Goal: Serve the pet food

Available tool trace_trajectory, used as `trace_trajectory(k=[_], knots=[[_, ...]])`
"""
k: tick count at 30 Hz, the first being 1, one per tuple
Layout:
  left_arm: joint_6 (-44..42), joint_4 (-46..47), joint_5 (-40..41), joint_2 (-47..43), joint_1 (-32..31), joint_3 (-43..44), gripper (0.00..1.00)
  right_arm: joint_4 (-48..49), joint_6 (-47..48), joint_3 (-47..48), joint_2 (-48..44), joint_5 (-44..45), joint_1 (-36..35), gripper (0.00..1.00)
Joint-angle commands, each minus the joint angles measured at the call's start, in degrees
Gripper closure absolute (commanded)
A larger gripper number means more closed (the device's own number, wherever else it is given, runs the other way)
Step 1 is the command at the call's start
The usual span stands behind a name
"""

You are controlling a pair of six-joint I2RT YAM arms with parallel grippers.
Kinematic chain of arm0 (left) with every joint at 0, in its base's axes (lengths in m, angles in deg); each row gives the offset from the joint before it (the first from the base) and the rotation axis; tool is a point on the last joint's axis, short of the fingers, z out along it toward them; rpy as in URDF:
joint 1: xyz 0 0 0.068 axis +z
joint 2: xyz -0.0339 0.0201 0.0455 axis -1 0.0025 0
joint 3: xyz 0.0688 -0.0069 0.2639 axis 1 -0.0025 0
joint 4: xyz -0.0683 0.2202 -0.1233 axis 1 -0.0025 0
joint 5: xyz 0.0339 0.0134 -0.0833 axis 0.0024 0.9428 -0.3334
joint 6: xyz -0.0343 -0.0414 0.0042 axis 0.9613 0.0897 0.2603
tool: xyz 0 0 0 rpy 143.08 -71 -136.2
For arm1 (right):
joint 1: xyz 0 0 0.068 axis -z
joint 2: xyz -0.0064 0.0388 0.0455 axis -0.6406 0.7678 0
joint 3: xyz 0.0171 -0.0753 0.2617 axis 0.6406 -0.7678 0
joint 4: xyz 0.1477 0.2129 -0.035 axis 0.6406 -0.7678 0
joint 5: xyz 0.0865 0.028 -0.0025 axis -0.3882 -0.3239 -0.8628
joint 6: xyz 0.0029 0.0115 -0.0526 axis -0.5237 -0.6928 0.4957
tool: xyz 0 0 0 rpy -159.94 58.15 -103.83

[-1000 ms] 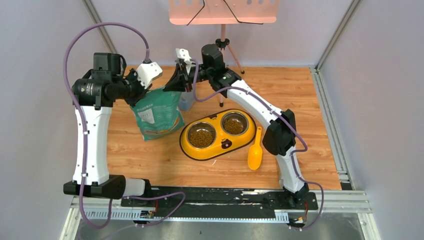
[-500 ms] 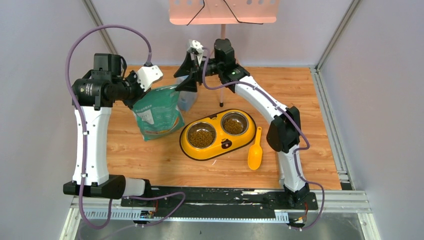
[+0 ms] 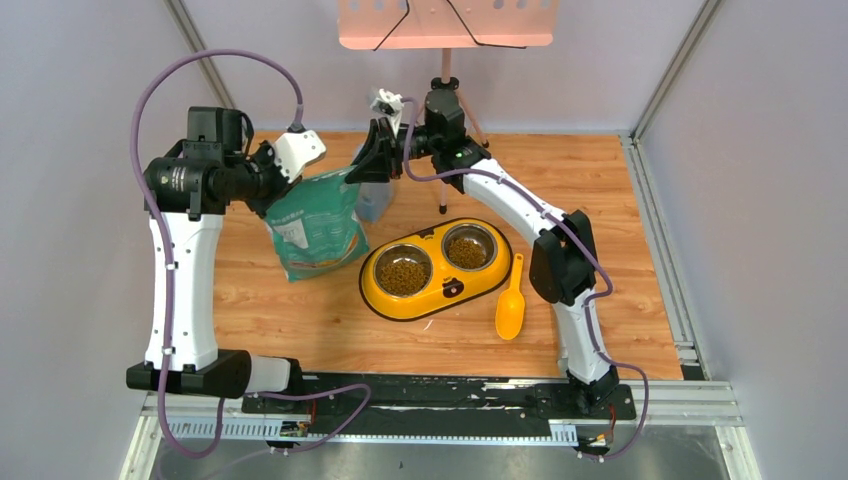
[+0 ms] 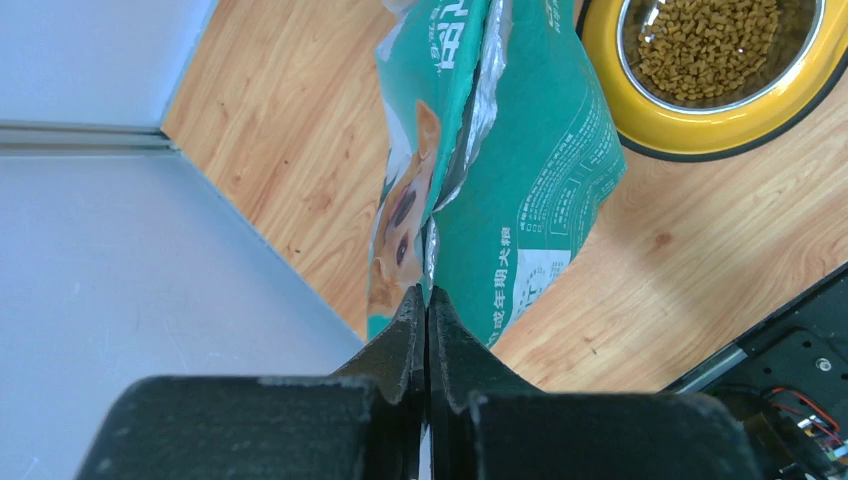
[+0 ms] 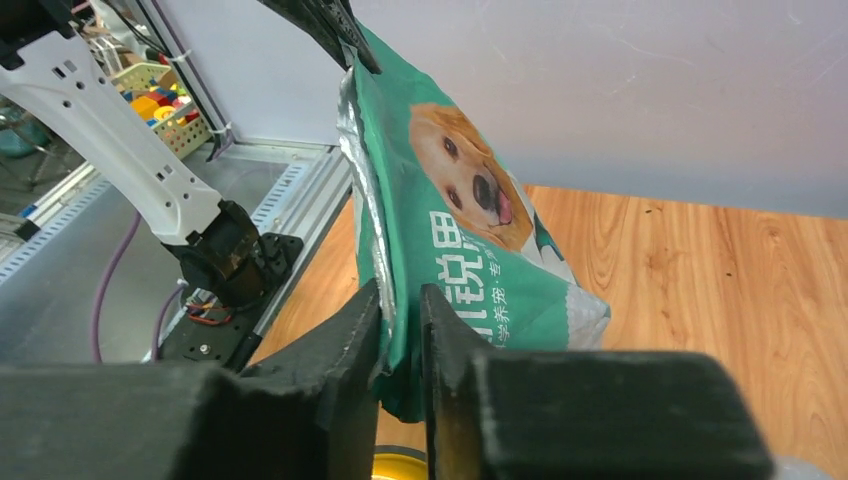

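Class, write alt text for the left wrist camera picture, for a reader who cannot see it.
The left gripper, shut, pinches the edge of a green pet food bag printed with a dog's face, with the wooden table beyond it. At top right, part of a yellow feeder bowl shows, filled with brown kibble.

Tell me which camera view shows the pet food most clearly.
The left wrist view: the pet food fills one bowl close up, single pellets visible. The top external view shows both filled bowls, small. The right wrist view shows the bag, no food.
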Motion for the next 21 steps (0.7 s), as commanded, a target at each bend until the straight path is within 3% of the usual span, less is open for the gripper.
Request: trace_trajectory(k=[1, 2, 3, 4, 5, 7, 15, 21], knots=[[0.55, 1.51, 0.04, -1.16, 0.34, 0.15, 1.0, 6.77, -4.59, -0.46, -1.84, -1.04, 0.61, 0.88], [0.64, 1.64, -0.57, -1.04, 0.36, 0.14, 0.99, 7.83, -5.58, -0.42, -2.03, -0.88, 0.73, 0.98], [0.71, 2.11, -2.71, -0.8, 0.36, 0.33, 0.85, 8.33, -6.32, -0.19, -2.13, -0.62, 0.83, 1.0], [0.86, 2.47, -3.97, -0.73, 0.28, 0.41, 0.76, 8.56, -6.75, 0.26, -2.18, -0.66, 0.86, 1.0], [1.51, 3.88, -6.7, -0.55, 0.23, 0.38, 0.59, 8.58, -7.24, 0.77, -2.03, -0.56, 0.89, 1.0], [4.02, 7.66, -8.93, -0.47, -0.87, -0.21, 0.48, 8.79, -8.53, 1.79, -1.76, -0.73, 0.85, 1.0], [3.73, 9.73, -11.65, 4.47, -5.72, 0.22, 0.5, 8.66, -9.8, 1.51, -2.55, -0.54, 0.86, 1.0], [2.76, 10.03, -10.23, 5.98, -6.5, -0.37, 0.71, 7.54, -8.76, 1.23, -3.35, -0.53, 0.85, 1.0]])
